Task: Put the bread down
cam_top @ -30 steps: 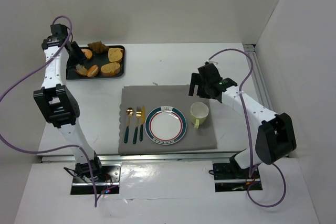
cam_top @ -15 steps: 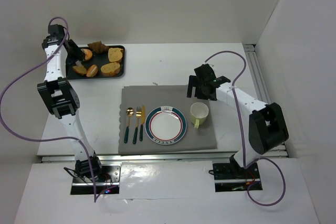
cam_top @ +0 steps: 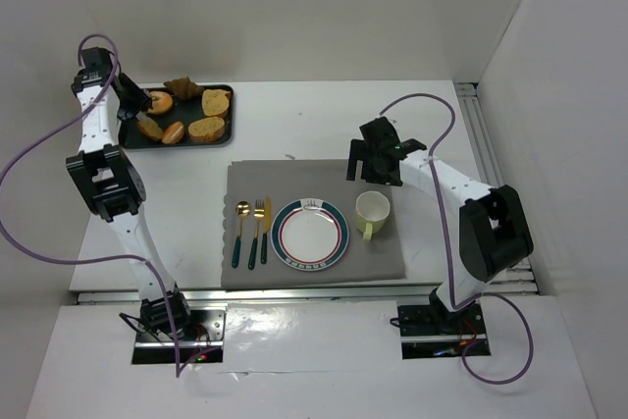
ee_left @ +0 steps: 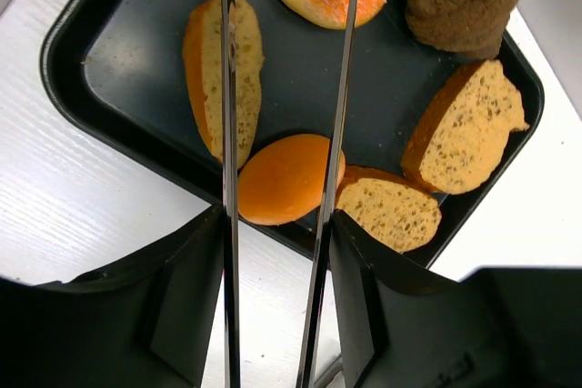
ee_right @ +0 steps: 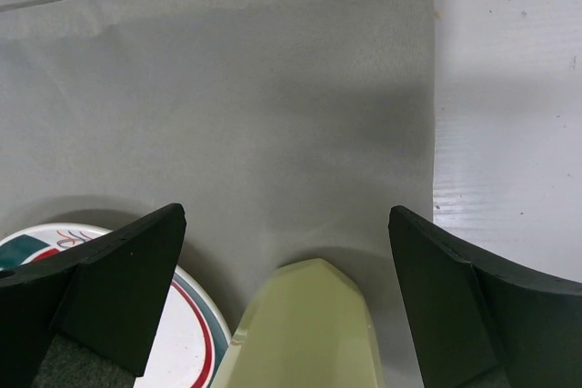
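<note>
Six bread pieces [ee_left: 464,129] lay on the black rectangular tray [ee_left: 59,70]. Above it the left gripper [cam_top: 136,105] hovered, its fingers holding a pair of thin metal tongs. The right gripper [ee_right: 286,224] hung wide open over the grey cloth [ee_right: 273,70], near the pale green cup [ee_right: 305,333].

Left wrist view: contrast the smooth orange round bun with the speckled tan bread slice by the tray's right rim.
The smooth orange round bun is glossy and whole; the speckled tan bread slice shows a cut, seeded face. The bun is oval, the slice half-round with a darker crust. Both lie in the black tray.
</note>
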Tool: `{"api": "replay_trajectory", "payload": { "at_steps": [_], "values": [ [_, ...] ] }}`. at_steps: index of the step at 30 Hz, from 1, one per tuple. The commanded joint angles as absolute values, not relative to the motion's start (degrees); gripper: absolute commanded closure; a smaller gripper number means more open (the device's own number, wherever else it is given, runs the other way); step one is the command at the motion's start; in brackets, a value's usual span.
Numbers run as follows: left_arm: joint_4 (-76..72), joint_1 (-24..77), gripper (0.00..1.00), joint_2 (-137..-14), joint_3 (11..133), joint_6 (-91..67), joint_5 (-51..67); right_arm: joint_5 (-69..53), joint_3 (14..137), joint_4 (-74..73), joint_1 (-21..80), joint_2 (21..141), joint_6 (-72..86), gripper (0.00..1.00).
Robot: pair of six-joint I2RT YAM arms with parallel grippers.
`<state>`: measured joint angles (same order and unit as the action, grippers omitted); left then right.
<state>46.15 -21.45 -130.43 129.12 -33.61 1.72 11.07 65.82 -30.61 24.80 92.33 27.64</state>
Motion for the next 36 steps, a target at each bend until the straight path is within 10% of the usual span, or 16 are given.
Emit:
{"api": "replay_trajectory", "payload": {
  "at_steps": [1,14,36],
  "values": [
    [43.5,-22.4,0.41,-131.2,129.9,-36.1,3.2,10.9,68.4,-29.0,24.4,92.4,28.1,0.0],
    [42.9,-22.9,0.42,-135.0,130.5,-37.2,6.8,10.9,68.4,-29.0,24.4,92.4,28.1,0.0],
    [41.7,-23.5,1.0,-114.0,120.0,-34.1,6.1,10.9,68.4,-29.0,24.4,90.7,28.7,0.0]
  ]
}}
